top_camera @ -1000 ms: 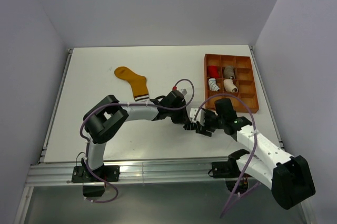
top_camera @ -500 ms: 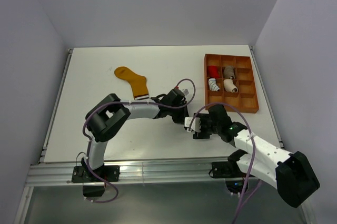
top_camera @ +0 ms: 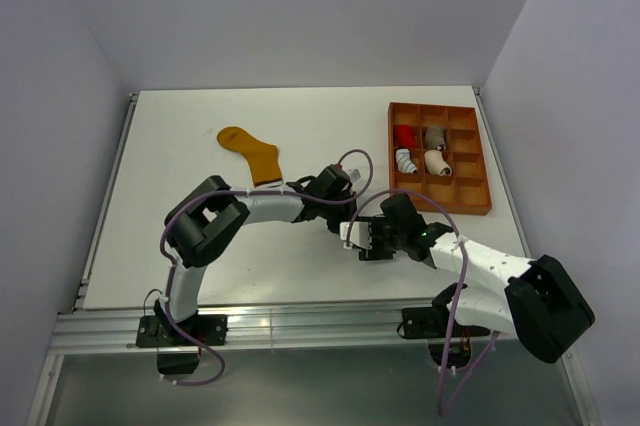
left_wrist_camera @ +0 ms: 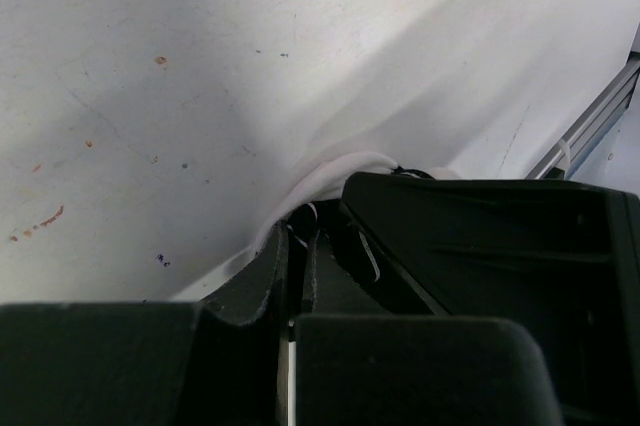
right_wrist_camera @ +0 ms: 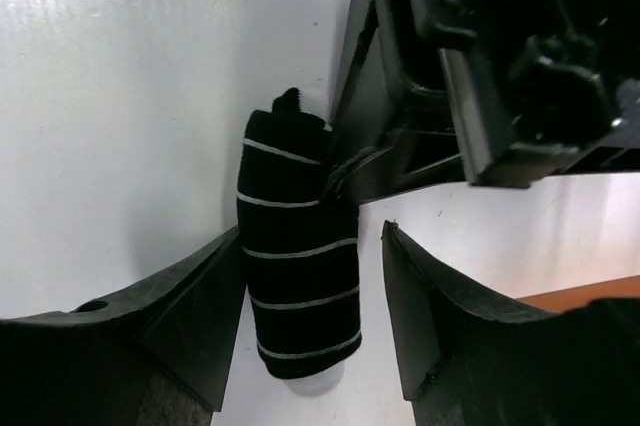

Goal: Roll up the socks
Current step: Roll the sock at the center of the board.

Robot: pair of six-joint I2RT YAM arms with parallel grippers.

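The mustard-orange sock (top_camera: pixel 252 153) lies flat at the table's back left, apart from both arms. The black-and-white striped sock (right_wrist_camera: pixel 298 286) is rolled into a short cylinder, with its white toe showing at the near end. My left gripper (left_wrist_camera: pixel 298 231) is shut on a white edge of this sock (left_wrist_camera: pixel 330 168). In the top view it sits at table centre (top_camera: pixel 338 214). My right gripper (right_wrist_camera: pixel 312 246) straddles the roll. Its left finger is against the fabric and a gap stays on the right, so it is open. From above, my right gripper (top_camera: pixel 358 238) meets the left one over the striped sock (top_camera: pixel 349 232).
An orange divided tray (top_camera: pixel 445 208) stands at the back right. It holds a red bundle (top_camera: pixel 404 136), a grey bundle (top_camera: pixel 434 134) and two pale rolled pieces. The metal rail of the table's near edge (top_camera: pixel 300 326) runs below the arms.
My right gripper has moved left until it straddles the striped roll at the left gripper's tips, and its jaws have narrowed a little. The left arm has hardly moved.
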